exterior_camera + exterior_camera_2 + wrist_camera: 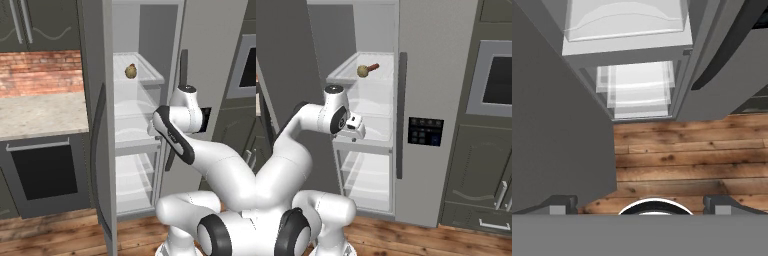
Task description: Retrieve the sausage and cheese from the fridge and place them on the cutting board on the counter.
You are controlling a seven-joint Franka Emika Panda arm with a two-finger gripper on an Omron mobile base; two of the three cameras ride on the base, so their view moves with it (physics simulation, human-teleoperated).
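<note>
so the cheese [362, 71] sits on the upper shelf [351, 75] of the open fridge [145, 30], and the sausage [373, 66] lies just beside it, touching or nearly so, its long axis slanting toward the back of the compartment. both lie well above my gripper [640, 205], which points down at the wood floor [677, 160] in front of the lower shelves. my jaws stand spread wide, holding nothing. judging from this, i must rise and tip up toward that shelf.
</note>
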